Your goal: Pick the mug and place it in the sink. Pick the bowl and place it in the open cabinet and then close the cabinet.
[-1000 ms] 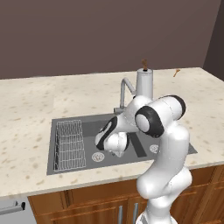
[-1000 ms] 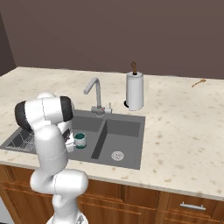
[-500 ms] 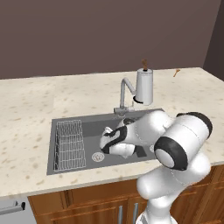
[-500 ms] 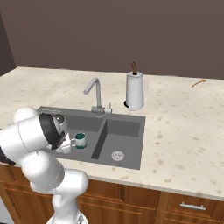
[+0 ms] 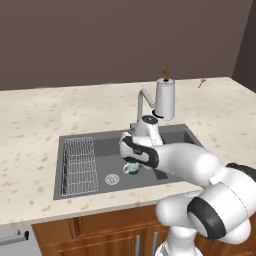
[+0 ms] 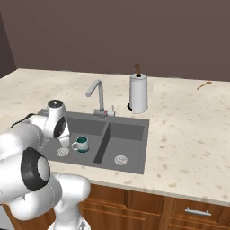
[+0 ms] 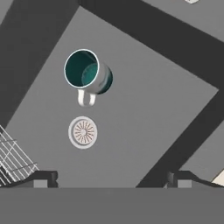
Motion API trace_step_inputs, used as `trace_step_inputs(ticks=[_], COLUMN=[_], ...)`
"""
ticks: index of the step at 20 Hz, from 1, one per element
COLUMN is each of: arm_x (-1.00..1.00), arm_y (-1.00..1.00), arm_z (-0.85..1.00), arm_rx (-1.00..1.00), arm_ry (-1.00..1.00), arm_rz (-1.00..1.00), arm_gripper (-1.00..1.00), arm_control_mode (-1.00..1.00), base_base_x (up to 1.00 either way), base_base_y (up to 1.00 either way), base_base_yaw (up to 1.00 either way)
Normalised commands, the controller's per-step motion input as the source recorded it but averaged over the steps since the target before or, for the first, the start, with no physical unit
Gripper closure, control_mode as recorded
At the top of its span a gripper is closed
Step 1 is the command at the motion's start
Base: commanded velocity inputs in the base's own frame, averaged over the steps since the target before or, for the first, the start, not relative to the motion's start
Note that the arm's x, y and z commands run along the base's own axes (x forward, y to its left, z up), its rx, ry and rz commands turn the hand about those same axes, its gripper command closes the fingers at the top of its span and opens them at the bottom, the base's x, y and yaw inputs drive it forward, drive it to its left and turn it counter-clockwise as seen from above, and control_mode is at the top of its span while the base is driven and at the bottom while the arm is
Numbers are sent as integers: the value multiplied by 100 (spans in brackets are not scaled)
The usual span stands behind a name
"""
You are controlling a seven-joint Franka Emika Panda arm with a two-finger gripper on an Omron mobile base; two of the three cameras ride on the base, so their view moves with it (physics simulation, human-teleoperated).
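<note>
Mug: small dark green mug with white handle and rim [image 7: 88,74] – upright on the floor of the sink's left basin, upper left of the hand view, handle toward the round steel drain [image 7: 82,132] just beside it.
Sink: dark grey two-basin sink [image 6: 128,130], centre of the right base view; wire rack [image 5: 79,162] in its left part.
Gripper: two-finger gripper [image 7: 112,178] – fingers spread wide, nothing between them, above the mug and apart from it.
Counter: speckled beige stone counter [image 6: 188,134]; white paper-towel roll [image 6: 138,93] to the right of the chrome tap [image 6: 99,96].
</note>
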Motion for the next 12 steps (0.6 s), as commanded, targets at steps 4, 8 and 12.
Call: trace_step_inputs(ticks=[4,8,12], arm_x=[0,-13,-26], arm_y=[0,0,0], arm_z=[89,57,44], arm_rx=[-8,-13,-13], arm_ry=[13,2,-6], arm_rz=[0,14,19], arm_gripper=[-100,-100,-100], arm_control_mode=[-100,-100,-100], base_base_x=[0,0,0], base_base_y=[0,0,0], base_base_yaw=[0,0,0])
